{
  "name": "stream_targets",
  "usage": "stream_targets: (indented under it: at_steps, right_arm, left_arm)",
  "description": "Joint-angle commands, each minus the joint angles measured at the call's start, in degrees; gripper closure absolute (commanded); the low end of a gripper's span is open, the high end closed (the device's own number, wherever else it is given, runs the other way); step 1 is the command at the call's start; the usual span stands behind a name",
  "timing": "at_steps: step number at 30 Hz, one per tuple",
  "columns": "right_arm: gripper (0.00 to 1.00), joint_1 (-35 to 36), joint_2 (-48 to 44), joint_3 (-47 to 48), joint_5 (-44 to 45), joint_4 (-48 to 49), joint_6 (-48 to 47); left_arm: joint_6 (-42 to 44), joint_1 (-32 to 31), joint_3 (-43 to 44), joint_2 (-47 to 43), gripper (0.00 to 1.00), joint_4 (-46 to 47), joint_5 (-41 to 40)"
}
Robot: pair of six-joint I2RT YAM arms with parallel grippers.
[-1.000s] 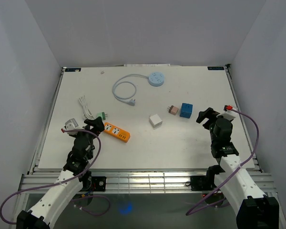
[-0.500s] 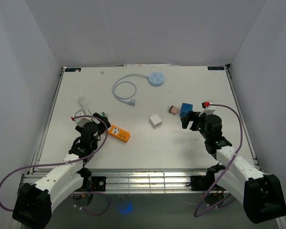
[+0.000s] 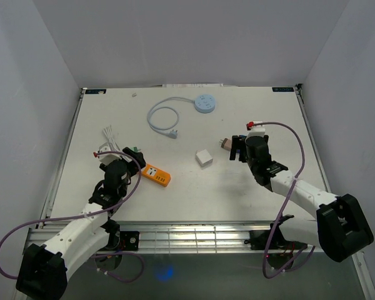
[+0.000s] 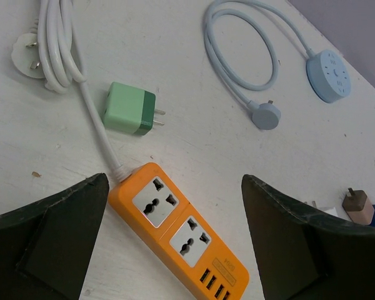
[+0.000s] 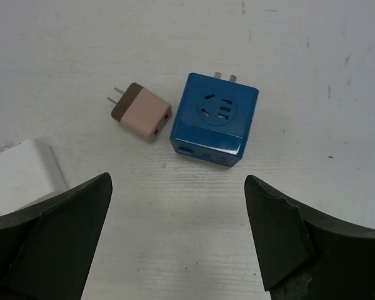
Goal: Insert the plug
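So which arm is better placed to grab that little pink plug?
Right. The right pincer, open, hangs over the pink plug and the blue cube beside it. The left pincer, also open, is over the orange power strip on the other side, far from that plug.

Count of items on the table.

Power strips: 2. One orange power strip (image 4: 178, 228) sits near left, and one round pale-blue power strip (image 3: 205, 103) sits far centre (each has its own cord).

Plug adapters: 4. These are one green adapter (image 4: 130, 109) at left, and one pink-brown adapter (image 5: 142, 113), one blue cube adapter (image 5: 214, 119) and one white adapter (image 3: 204, 157) right of centre.

Mains outlets showing on the orange strip: 2.
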Motion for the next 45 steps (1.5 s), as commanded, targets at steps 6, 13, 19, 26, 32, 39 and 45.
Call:
stream_targets:
  at_steps: [6, 13, 19, 26, 32, 39, 45]
  right_arm:
    - [0.05, -2.8, 7.9, 9.0, 8.3, -8.8, 7.7]
    - [0.05, -5.2, 14.8, 12.2, 6.8, -8.6, 10.8]
    - [0.05, -7.1, 19.6, 14.2, 4.5, -7.2, 11.7]
    - [0.54, -7.2, 18.6, 14.5, 2.8, -6.4, 10.2]
    - [0.7, -7.2, 10.3, 11.1, -5.0, -9.7, 8.1]
    - [0.73, -2.5, 1.1, 8.9, -20.1, -17.6, 7.1]
    - [0.72, -1.4, 0.8, 13.5, -19.4, -20.0, 3.3]
  left_arm:
    - [0.8, -0.1, 0.5, 0.2, 0.02, 1.0, 1.0]
    - [0.8, -0.1, 0.4, -0.1, 0.02, 1.0, 0.8]
    - [0.8, -0.1, 0.5, 0.0, 0.02, 1.1, 0.8]
    - [1.0, -0.1, 0.7, 0.3, 0.02, 1.1, 1.0]
    - [4.2, -0.1, 1.5, 2.6, 0.05, 4.1, 9.4]
    - [4.7, -0.1, 1.9, 3.5, 0.05, 5.4, 11.9]
    - [5.4, -0.1, 1.9, 4.6, 0.05, 6.3, 12.8]
